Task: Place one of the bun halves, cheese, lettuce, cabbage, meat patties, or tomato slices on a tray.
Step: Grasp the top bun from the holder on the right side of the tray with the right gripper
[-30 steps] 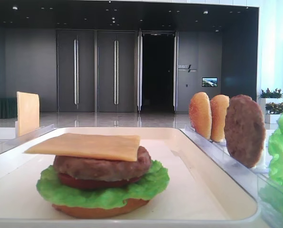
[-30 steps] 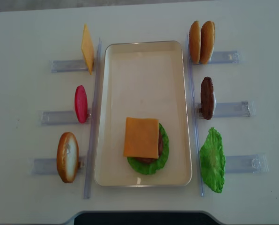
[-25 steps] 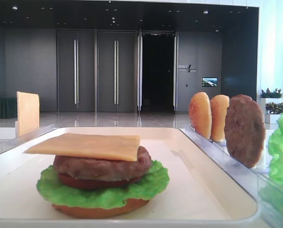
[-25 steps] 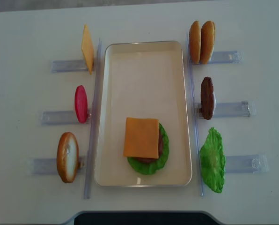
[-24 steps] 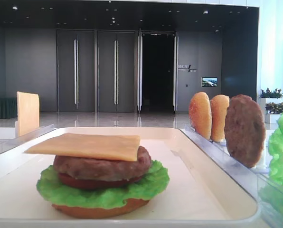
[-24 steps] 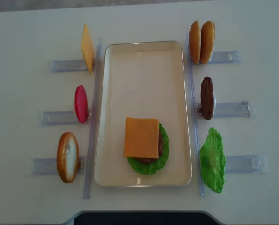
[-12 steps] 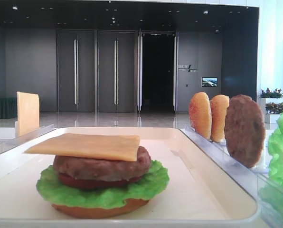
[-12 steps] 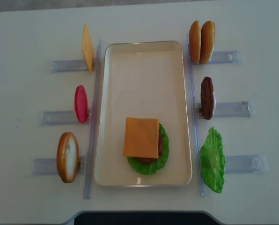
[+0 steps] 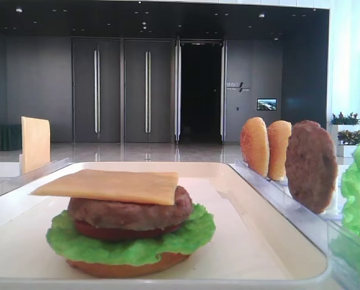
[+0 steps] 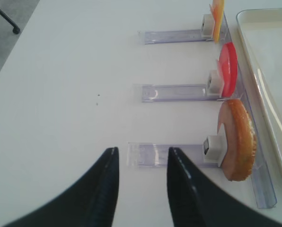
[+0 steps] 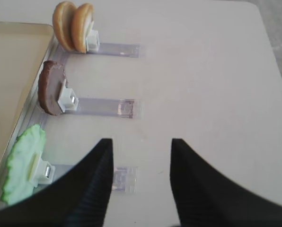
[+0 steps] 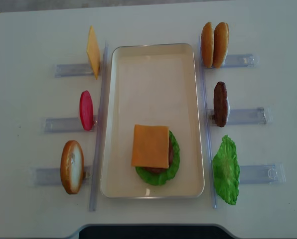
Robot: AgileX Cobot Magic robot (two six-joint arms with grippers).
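So the tray (image 12: 153, 59) sits in the middle of the white table (image 12: 34, 30), and near its front end there's a half-built burger: a flat bottom bun (image 9: 127, 266) at the base, a lettuce leaf (image 12: 174, 149) on that, a tomato slice (image 9: 116, 233), a meat patty (image 9: 130, 211), and a square of cheese (image 12: 150, 146) lying flat on top. No top bun on it yet. The spares all stand on edge in clear plastic racks (image 12: 245, 116) on either side of the tray. Left side, from far to near: another cheese slice (image 12: 92, 52), a red tomato slice (image 12: 86, 110), and a domed bun half (image 12: 72, 166) with its browned outside showing in the left wrist view. Right side, far to near: two bun halves (image 12: 214, 44) standing side by side, touching, then a brown patty (image 12: 220, 103), then a second lettuce leaf (image 12: 226, 170). Both arms are well back from all this and out of the overhead shot. The right gripper (image 11: 140, 182) hangs over bare table beside the lettuce rack, fingers clearly apart with nothing between them. The left gripper (image 10: 141, 187) is the same deal, jaws parted and empty, hovering by the outer end of the rack holding the single bun half, not touching it.
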